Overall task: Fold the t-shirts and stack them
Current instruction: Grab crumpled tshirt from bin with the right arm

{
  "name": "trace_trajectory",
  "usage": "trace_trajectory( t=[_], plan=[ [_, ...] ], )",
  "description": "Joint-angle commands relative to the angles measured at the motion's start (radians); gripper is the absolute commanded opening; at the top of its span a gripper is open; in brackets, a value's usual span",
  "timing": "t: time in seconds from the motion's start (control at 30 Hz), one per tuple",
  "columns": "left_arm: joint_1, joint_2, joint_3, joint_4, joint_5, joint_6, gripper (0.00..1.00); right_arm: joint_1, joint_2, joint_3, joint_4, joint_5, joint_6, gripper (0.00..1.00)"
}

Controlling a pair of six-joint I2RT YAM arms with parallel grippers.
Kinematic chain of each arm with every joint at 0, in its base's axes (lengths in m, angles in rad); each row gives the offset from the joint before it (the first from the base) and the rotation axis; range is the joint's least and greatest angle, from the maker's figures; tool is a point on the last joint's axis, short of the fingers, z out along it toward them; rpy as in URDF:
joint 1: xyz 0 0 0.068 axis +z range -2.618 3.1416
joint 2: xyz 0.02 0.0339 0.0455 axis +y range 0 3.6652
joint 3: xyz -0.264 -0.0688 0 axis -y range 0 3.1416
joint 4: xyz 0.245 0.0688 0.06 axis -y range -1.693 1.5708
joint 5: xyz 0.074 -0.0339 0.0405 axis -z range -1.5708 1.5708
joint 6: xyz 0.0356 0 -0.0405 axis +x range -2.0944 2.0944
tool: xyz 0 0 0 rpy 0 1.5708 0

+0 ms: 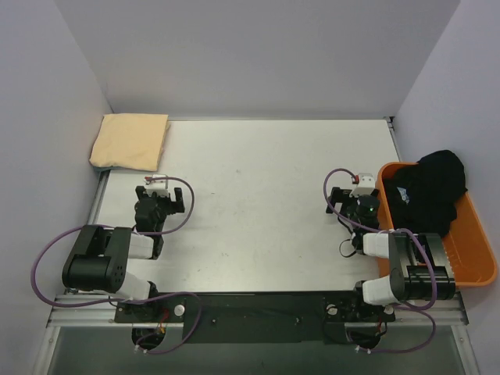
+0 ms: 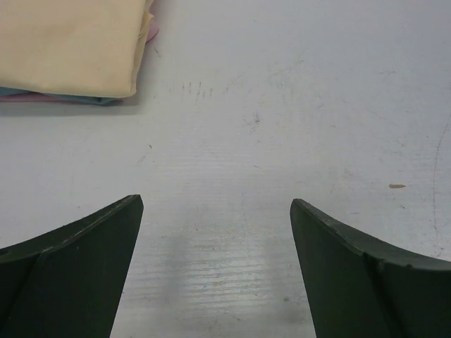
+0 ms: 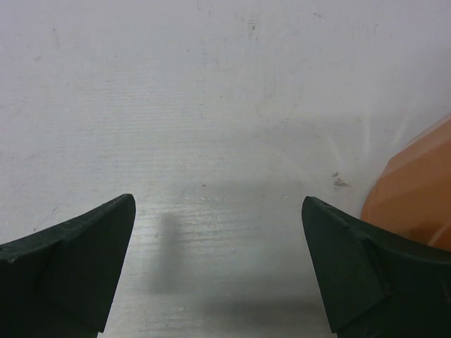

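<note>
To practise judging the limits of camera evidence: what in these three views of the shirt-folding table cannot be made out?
1. Top view: the black t-shirts lie bunched in the orange bin; folds hide how many there are.
2. Left wrist view: the pale yellow-tan t-shirt is cut off by the frame edge and covers what lies beneath; only pink and blue edges show.
3. Right wrist view: only a corner of the bin shows; the frame cuts the rest.

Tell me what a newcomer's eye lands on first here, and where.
The orange bin at the right edge of the table, with black t-shirts heaped past its far rim, stands out most. Next comes the folded pale yellow-tan t-shirt in the far left corner. The left pincer and right pincer hang open above the table, holding nothing.
</note>
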Motion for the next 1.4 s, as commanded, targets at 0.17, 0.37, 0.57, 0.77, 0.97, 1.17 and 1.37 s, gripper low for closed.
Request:
trace_trajectory(
  t=[0.17, 0.37, 0.57, 0.77, 0.97, 1.17, 1.37],
  plan=[
    [0.002, -0.039, 0.021, 0.014, 0.023, 0.006, 0.97, 0.012, -0.089, 0.114, -0.151, -0.149, -0.101, 1.0],
    [0.005, -0.371, 0.277, -0.67, 0.374, 0.243, 0.97, 0.26, -0.233, 0.4, -0.787, -0.262, -0.383, 0.99],
    [-0.001, -0.503, 0.463, -0.877, 0.495, 0.185, 0.97, 0.276, -0.235, 0.875, -1.161, -0.316, -0.132, 1.0],
    [-0.009, -0.382, 0.752, -1.299, 0.422, 0.121, 0.97, -0.083, -0.1, 1.173, -1.464, 0.001, 0.267, 0.85],
    [-0.012, -0.349, 0.769, -1.415, 0.454, 0.095, 0.97, -0.297, -0.128, 1.025, -1.579, 0.236, 0.366, 0.85],
    [-0.012, -0.389, 0.689, -1.336, 0.488, 0.052, 0.96, -0.442, 0.013, 0.966, -1.606, 0.334, 0.32, 0.88],
    [-0.013, -0.391, 0.713, -1.345, 0.475, 0.076, 0.95, -0.51, 0.235, 1.072, -1.62, 0.208, 0.188, 0.65]
  ],
)
